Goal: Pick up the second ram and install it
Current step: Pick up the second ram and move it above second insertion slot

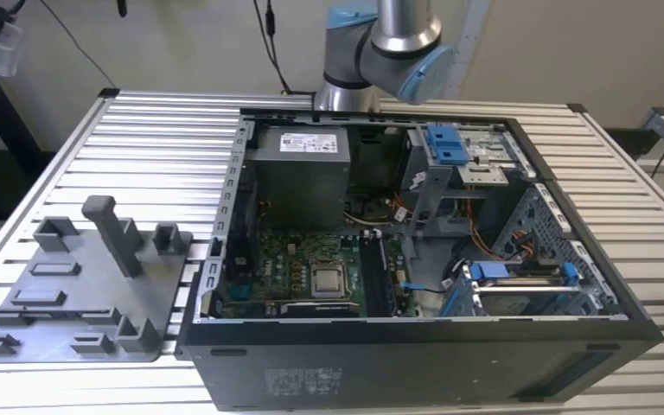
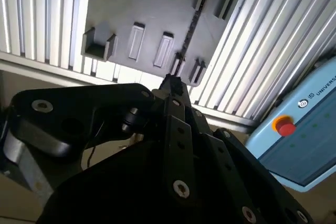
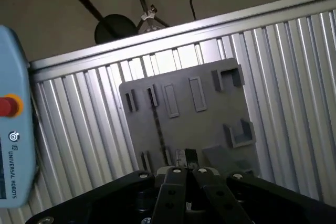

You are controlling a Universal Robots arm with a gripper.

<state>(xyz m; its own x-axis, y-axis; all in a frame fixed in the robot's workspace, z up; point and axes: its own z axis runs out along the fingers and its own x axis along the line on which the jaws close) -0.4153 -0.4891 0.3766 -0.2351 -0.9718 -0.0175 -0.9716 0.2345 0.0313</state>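
Observation:
The second ram [image 3: 157, 127] shows as a thin dark strip standing on edge between small slotted holders on the grey fixture plate [image 3: 210, 124]. In the second wrist view the same ram [image 2: 191, 24] runs across the fixture plate [image 2: 152, 9]. My gripper [image 3: 185, 169] hangs high above the plate, over its edge and well clear of the ram. Its black fingers [image 2: 173, 85] meet at the tips with nothing between them. In the exterior view the fixture plate [image 1: 32, 285] lies at the left of the open computer case [image 1: 424, 259].
A grey upright post [image 1: 111, 233] rises from the fixture plate. Inside the case are the motherboard [image 1: 309, 277] with its memory slots [image 1: 376, 277], a power supply [image 1: 297, 164] and blue drive-bay clips [image 1: 448, 143]. The slatted aluminium table [image 1: 159, 138] surrounds both. A teach pendant [image 2: 310, 129] lies beside the table.

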